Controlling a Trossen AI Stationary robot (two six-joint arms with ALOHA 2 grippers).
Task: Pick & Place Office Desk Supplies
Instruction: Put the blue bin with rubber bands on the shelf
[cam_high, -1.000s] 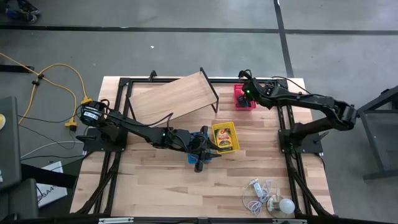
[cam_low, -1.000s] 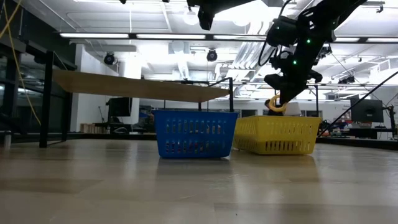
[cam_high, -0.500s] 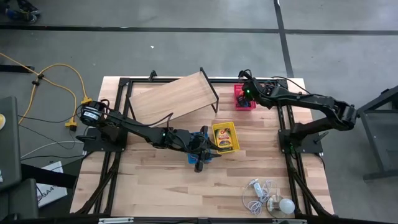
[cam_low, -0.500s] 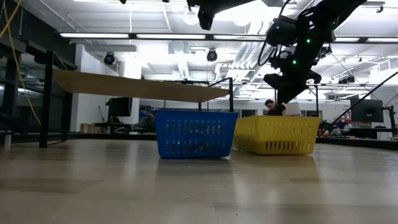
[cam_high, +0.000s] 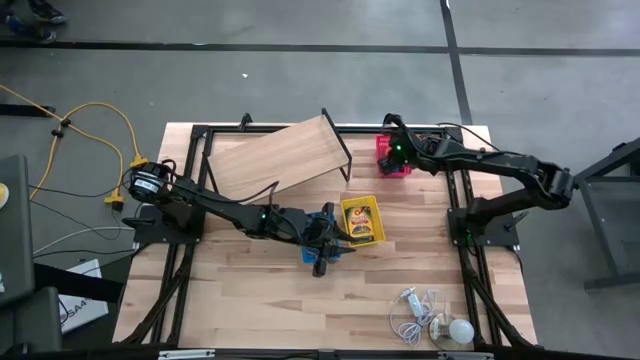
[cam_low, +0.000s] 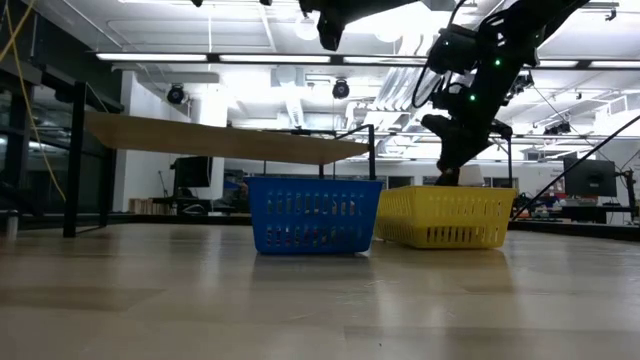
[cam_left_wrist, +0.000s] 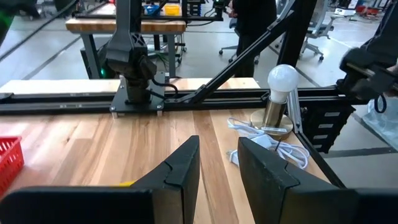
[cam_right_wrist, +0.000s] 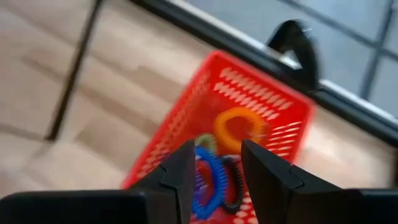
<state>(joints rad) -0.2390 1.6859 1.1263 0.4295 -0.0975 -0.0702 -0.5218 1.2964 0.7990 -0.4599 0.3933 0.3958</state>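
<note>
The red basket (cam_right_wrist: 163, 144) stands near the table's far edge (cam_high: 384, 167) and holds an orange loop (cam_right_wrist: 239, 127), a blue loop (cam_right_wrist: 208, 180) and a black loop (cam_right_wrist: 234, 185). My right gripper (cam_right_wrist: 216, 167) hovers open just above it (cam_high: 394, 150). My left gripper (cam_left_wrist: 217, 163) is open and empty over the blue basket (cam_high: 308, 256) at mid-table. The yellow basket (cam_high: 346, 206) beside it holds the yellow-green crayon box (cam_high: 362, 224). In the low view the blue basket (cam_low: 313, 215) and the yellow basket (cam_low: 447, 217) stand side by side, and the right gripper dips behind the yellow one.
A light wooden board on black legs (cam_high: 280, 155) slants over the table's far left part, close to the red basket. The white bulb with its thin cord (cam_high: 458, 329) lies at the near right corner. Black frame rails run along the table's sides.
The orange loop that hung from my right gripper a second ago has dropped out of the hold and now lies in the red basket. My right gripper has stayed over that basket and sunk a little. The left arm has kept still.
</note>
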